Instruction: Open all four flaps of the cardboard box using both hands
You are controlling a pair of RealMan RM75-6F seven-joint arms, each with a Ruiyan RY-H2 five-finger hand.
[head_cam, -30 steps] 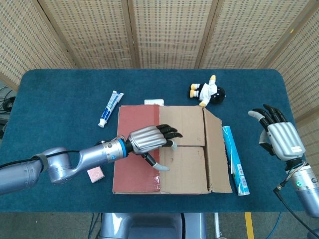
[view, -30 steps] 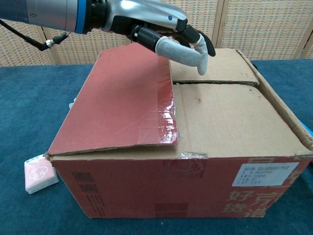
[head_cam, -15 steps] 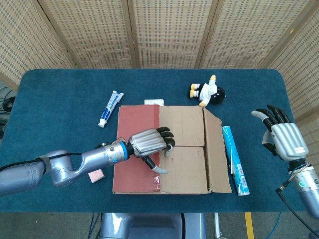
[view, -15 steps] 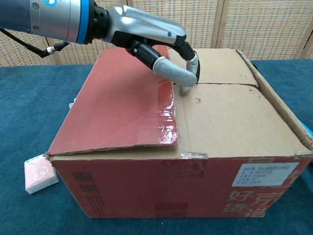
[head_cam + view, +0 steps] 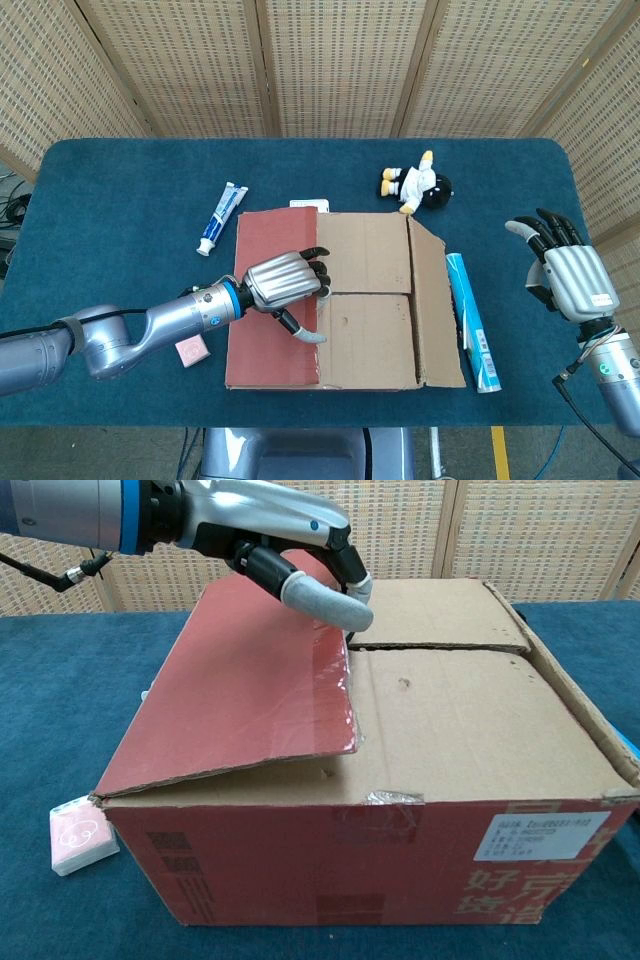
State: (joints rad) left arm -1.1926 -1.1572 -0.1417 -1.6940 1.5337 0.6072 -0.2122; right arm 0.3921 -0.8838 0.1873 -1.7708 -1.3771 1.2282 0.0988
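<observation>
The cardboard box [image 5: 345, 300] sits mid-table [image 5: 120, 200], its red left flap [image 5: 240, 695] tilted up along the inner edge. The left hand [image 5: 285, 282] hooks its curled fingers [image 5: 320, 598] under that edge, gripping the flap. The right hand [image 5: 562, 272] hovers well apart at the right, fingers spread, holding nothing.

Woven wicker folding screens [image 5: 330, 60] behind, dark blue cloth-covered table [image 5: 120, 200], even light
</observation>
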